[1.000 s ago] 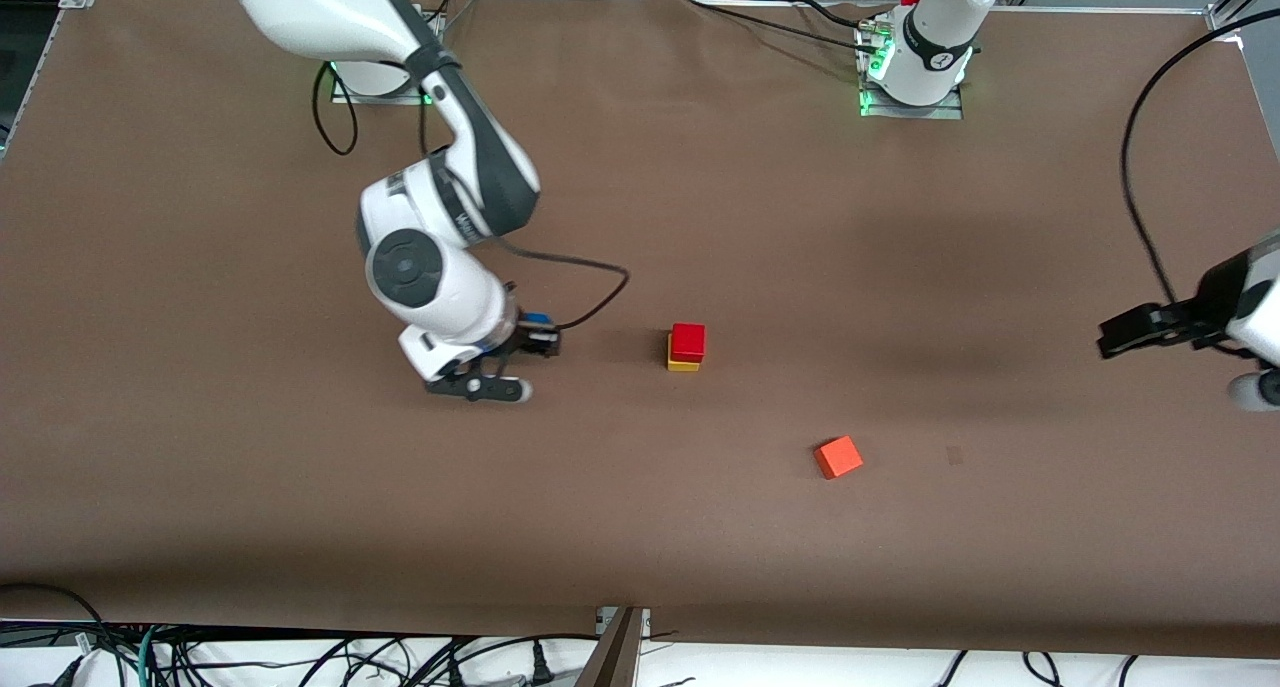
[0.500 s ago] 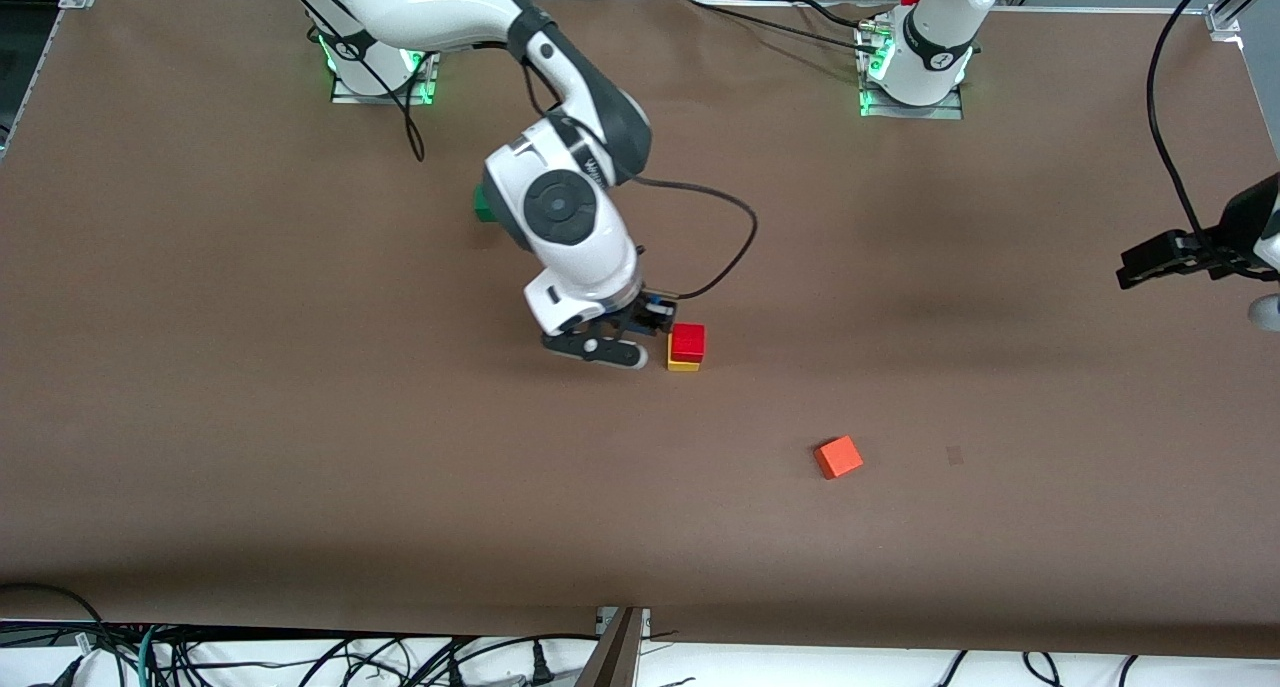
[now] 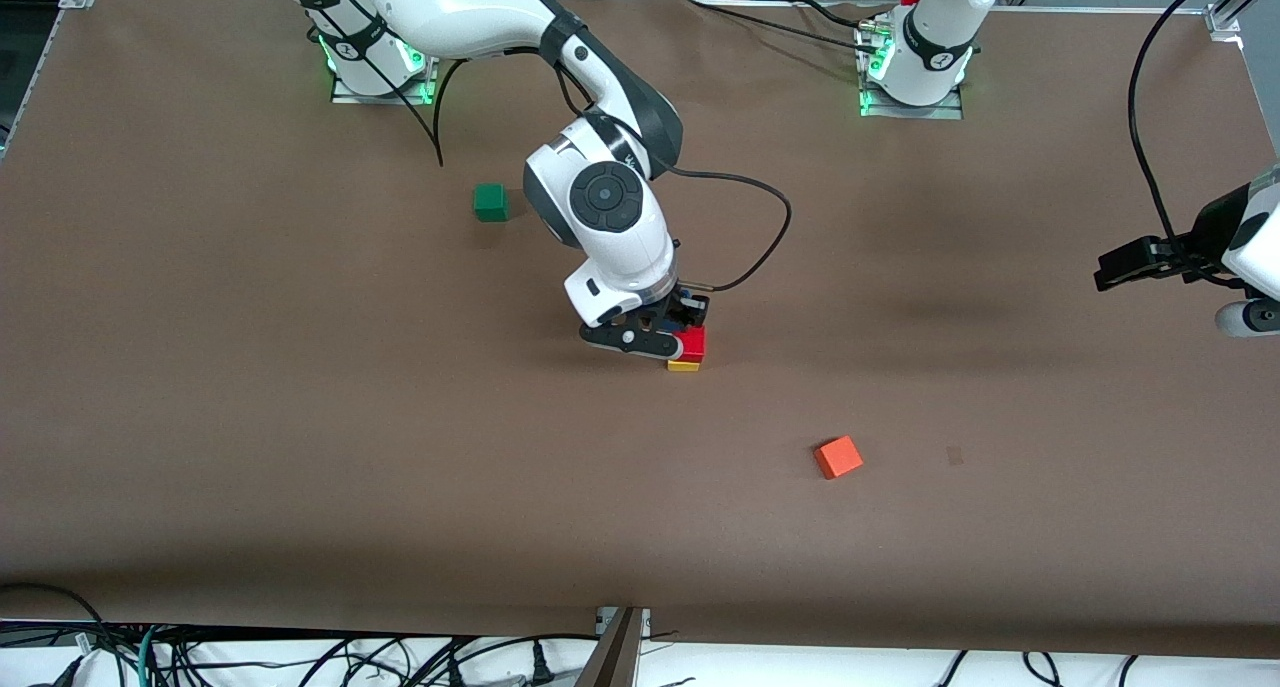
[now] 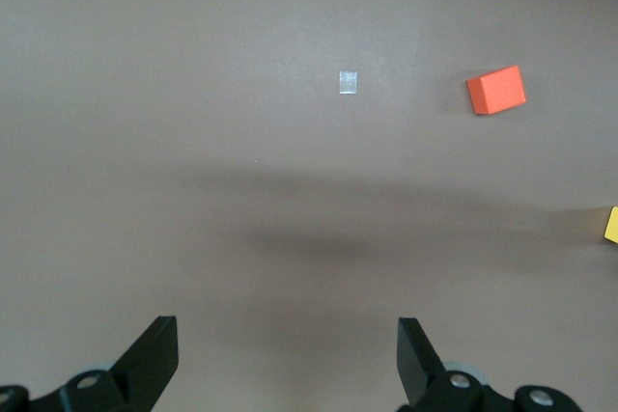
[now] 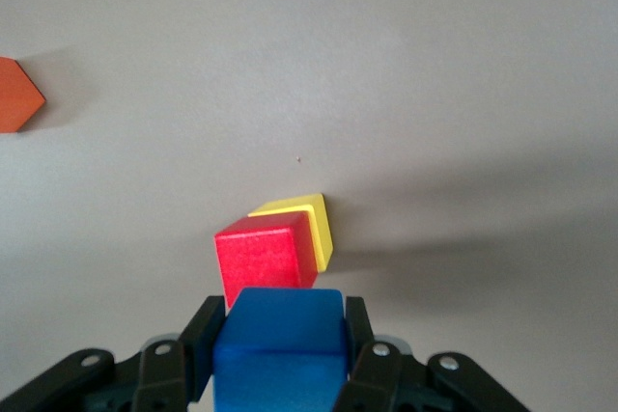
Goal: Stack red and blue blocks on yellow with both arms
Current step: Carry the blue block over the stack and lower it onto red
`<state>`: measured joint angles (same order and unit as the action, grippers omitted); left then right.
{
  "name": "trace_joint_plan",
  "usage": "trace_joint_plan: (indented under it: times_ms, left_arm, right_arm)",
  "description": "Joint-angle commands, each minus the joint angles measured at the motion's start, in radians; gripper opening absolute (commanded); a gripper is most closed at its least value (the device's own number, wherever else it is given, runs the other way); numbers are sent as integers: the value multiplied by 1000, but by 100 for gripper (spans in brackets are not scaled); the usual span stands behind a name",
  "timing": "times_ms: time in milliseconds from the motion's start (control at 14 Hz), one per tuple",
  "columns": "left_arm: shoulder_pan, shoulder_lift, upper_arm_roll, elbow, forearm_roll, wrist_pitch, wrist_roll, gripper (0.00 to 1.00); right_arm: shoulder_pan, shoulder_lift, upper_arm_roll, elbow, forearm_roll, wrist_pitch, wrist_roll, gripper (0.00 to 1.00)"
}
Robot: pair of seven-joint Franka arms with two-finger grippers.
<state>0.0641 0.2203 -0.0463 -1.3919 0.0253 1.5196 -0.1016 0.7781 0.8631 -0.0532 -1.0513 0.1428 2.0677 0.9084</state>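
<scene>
Right gripper [image 5: 280, 354] is carrying blue [image 5: 280, 340], clamped, beside red [image 5: 266, 256] on yellow [image 5: 319, 224] — centring and lowering come next — left gripper [image 4: 288, 359] is waiting, spread apart.

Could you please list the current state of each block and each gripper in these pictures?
Blue block: held in the right gripper, in the air beside the red block's top.
Red block: stacked on the yellow block.
Yellow block: on the table, under red.
Orange block: loose on the table.
Green block: loose on the table.
Right gripper: shut on blue.
Left gripper: open, empty, waiting over bare table.
</scene>
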Motion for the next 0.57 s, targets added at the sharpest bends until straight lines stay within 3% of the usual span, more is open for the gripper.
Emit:
trace_joint_plan:
  times_ms: [0,214,500]
  left_arm:
    - [5,-7,-1,-7,-5,10,16,100]
    - [0,-4,-1,-5,-4,10,13,100]
    - [3,-4,-1,-4,-4,10,17,100]
  right_arm:
    - [21,63,-8,97,-72,-1,6,45]
    - [41,83,-8,116,-133,20,-28,44]
    - [43,85,-7,117,-140,71,-49,45]
